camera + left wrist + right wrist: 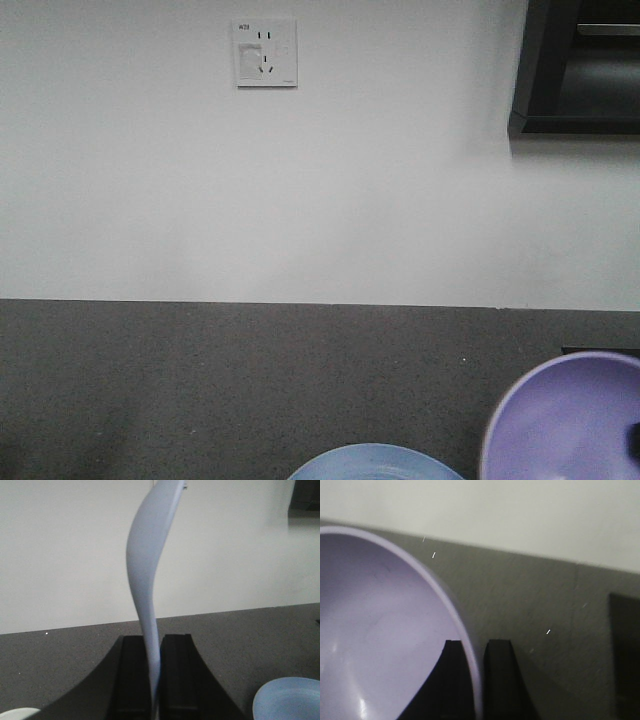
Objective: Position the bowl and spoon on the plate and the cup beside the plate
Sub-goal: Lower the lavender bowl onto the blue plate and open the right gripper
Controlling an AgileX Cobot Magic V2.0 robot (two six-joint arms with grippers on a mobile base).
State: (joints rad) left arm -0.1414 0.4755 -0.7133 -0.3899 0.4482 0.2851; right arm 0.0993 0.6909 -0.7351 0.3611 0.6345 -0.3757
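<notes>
left gripper (156, 647) is closed down to a narrow gap, clamping the spoon (147, 555) by its handle; the spoon stands upright, scoop toward 12 o'clock. right gripper (479, 652) is clamped on the rim of the bowl (380, 630), one finger inside, one outside. in the front view the bowl is at 3 o'clock of the plate (375, 462), which lies on the dark counter (200, 390).

This is looking like a kitchen: a gray speckled counter (200, 390) is running under a white wall (330, 200) with a socket (266, 53) up top, and a plate (375, 463) and bowl (560, 420) are showing at the bottom.
</notes>
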